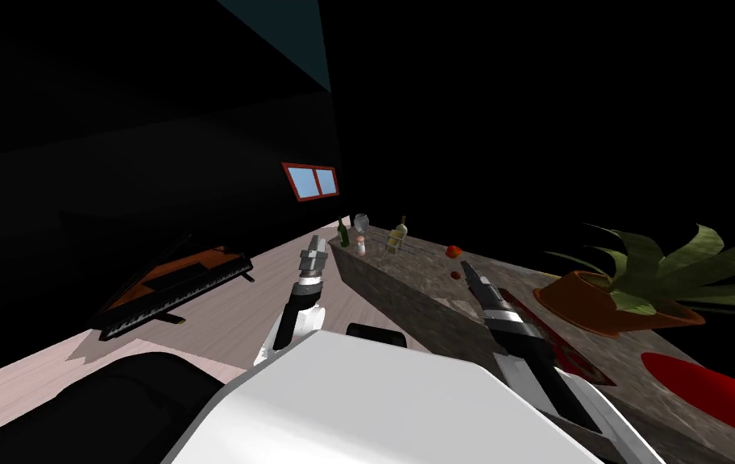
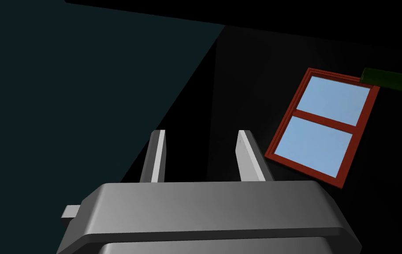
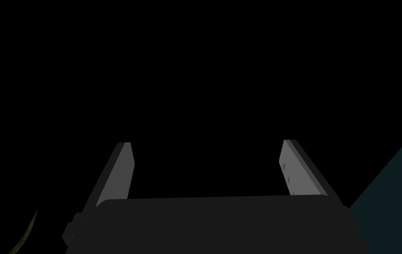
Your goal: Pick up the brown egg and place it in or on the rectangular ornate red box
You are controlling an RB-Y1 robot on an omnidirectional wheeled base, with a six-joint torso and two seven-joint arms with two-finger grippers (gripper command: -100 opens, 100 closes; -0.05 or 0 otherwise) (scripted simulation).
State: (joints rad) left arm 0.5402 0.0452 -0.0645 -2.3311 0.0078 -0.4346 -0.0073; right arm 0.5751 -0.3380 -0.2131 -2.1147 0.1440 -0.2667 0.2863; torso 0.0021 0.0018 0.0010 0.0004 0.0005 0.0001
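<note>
A small brown egg (image 1: 455, 275) lies on the stone-topped counter (image 1: 422, 278). My right gripper (image 1: 466, 267) is still well short of it, open, and the right wrist view shows its fingers (image 3: 120, 169) wide apart with nothing between them. The flat rectangular red box (image 1: 579, 362) with an ornate pattern lies on the counter nearer me, partly hidden under my right forearm. My left gripper (image 1: 315, 251) hangs off the counter's left edge over the floor, its fingers (image 2: 157, 154) apart and empty.
A round red fruit (image 1: 453, 251) sits just beyond the egg. Bottles (image 1: 396, 234) and a jar (image 1: 361, 222) stand at the counter's far end. A potted plant (image 1: 600, 302) and a red dish (image 1: 708, 391) are to the right. A piano (image 1: 176, 290) stands left on the floor.
</note>
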